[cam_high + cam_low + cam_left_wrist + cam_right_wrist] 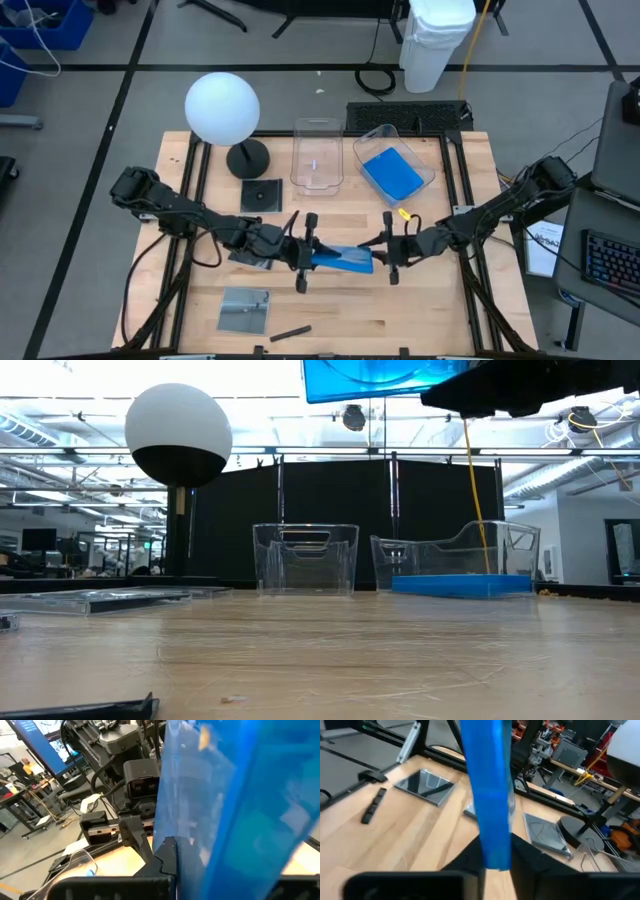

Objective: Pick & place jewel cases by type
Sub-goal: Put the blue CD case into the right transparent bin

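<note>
From above, the left gripper (303, 262) and the right gripper (390, 251) meet over the middle of the tabletop (430, 310), each at one end of a blue jewel case (343, 261) held off the wood. A second blue case (391, 172) lies in the right clear tub (425, 176); the left clear tub (317, 128) holds no case. Dark cases lie by the lamp base (261, 195), under the left arm (247, 257) and near the front edge (245, 310), beside a small dark stick (290, 332).

At table height, the held case (385, 375) hangs high above the tubs.

The left wrist camera shows its fingers (165, 857) clamped on the blue case (235, 805).

The right wrist camera shows its fingers (462, 857) narrowed onto the case's edge (490, 800).
</note>
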Action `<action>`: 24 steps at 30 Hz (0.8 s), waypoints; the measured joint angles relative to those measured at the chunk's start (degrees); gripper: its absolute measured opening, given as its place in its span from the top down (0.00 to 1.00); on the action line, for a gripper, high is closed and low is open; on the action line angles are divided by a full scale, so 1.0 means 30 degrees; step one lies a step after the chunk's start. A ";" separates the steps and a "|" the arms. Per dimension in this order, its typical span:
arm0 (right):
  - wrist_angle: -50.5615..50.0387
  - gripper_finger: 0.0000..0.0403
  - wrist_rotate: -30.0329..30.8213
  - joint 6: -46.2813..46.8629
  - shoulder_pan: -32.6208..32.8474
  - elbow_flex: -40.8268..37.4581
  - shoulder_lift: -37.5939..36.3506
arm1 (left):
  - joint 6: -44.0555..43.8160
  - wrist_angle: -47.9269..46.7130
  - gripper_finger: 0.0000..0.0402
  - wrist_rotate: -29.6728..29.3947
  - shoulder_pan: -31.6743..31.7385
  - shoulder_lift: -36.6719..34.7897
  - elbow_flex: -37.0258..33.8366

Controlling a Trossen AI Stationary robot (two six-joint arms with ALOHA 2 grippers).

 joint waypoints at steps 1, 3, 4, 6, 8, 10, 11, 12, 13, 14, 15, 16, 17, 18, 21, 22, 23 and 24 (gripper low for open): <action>0.0058 0.82 -0.0068 -0.0002 0.0072 -0.0002 -0.0103 | 0.0022 0.0000 0.97 0.0041 -0.0006 -0.0003 0.0013; 0.0490 0.73 -0.0211 -0.0008 0.0124 -0.0006 -0.0220 | 0.0018 -0.0132 0.97 0.0158 -0.0010 -0.0032 0.0032; 0.0576 0.69 -0.0268 -0.0001 0.0153 0.0000 -0.0306 | 0.0018 -0.0240 0.97 0.0168 -0.0025 -0.0032 0.0032; 0.0758 0.63 -0.0253 0.0015 0.0270 0.0000 -0.0403 | -0.0012 -0.0466 0.97 0.0103 -0.0017 -0.0032 0.0032; 0.1037 0.60 -0.0246 0.0044 0.0377 0.0000 -0.0423 | -0.0211 -0.0567 0.97 0.0088 -0.0003 -0.0032 0.0026; 0.1063 0.60 -0.0245 0.0058 0.0487 0.0000 -0.0425 | -0.0238 -0.0588 0.97 0.0096 -0.0013 -0.0025 0.0025; 0.0988 0.62 -0.0244 0.0066 0.0485 0.0004 -0.0383 | -0.0238 -0.0590 0.97 0.0080 -0.0017 -0.0025 0.0020; 0.0844 0.65 -0.0242 0.0066 0.0473 0.0007 -0.0348 | -0.0245 -0.0604 0.97 0.0021 -0.0019 -0.0025 0.0012; 0.0553 0.69 -0.0228 0.0066 0.0473 0.0007 -0.0341 | -0.0278 -0.0610 0.97 -0.0006 -0.0013 -0.0022 0.0010; 0.0307 0.75 -0.0190 0.0064 0.0471 0.0007 -0.0334 | -0.0289 -0.0597 0.97 -0.0049 -0.0003 -0.0017 0.0010; 0.0175 0.82 -0.0185 0.0031 0.0473 0.0010 -0.0323 | -0.0297 -0.0590 0.97 -0.0102 -0.0003 -0.0017 0.0010; 0.0121 0.89 -0.0141 -0.0106 0.0473 0.0007 -0.0323 | -0.0380 -0.0577 0.97 -0.0123 -0.0003 -0.0017 0.0010; 0.0117 0.93 -0.0158 -0.0353 0.0466 0.0013 -0.0323 | -0.0416 -0.0568 0.97 -0.0182 -0.0003 -0.0015 0.0010; 0.0143 0.94 -0.0328 -0.0530 0.0458 0.0007 -0.0323 | -0.0424 -0.0568 0.97 -0.0181 -0.0003 -0.0012 0.0010; 0.0276 0.94 -0.0443 -0.0661 0.0458 0.0007 -0.0323 | -0.0420 -0.0499 0.97 -0.0174 -0.0003 -0.0010 0.0003; 0.0297 0.94 -0.0435 -0.0856 0.0458 0.0011 -0.0323 | -0.0403 -0.0480 0.97 -0.0175 -0.0003 -0.0010 0.0003; 0.0380 0.94 -0.0421 -0.0993 0.0458 0.0007 -0.0323 | -0.0369 -0.0473 0.97 -0.0181 -0.0003 -0.0010 0.0003; 0.0460 0.94 -0.0464 -0.1025 0.0458 0.0007 -0.0315 | -0.0369 -0.0444 0.96 -0.0174 -0.0003 -0.0010 0.0003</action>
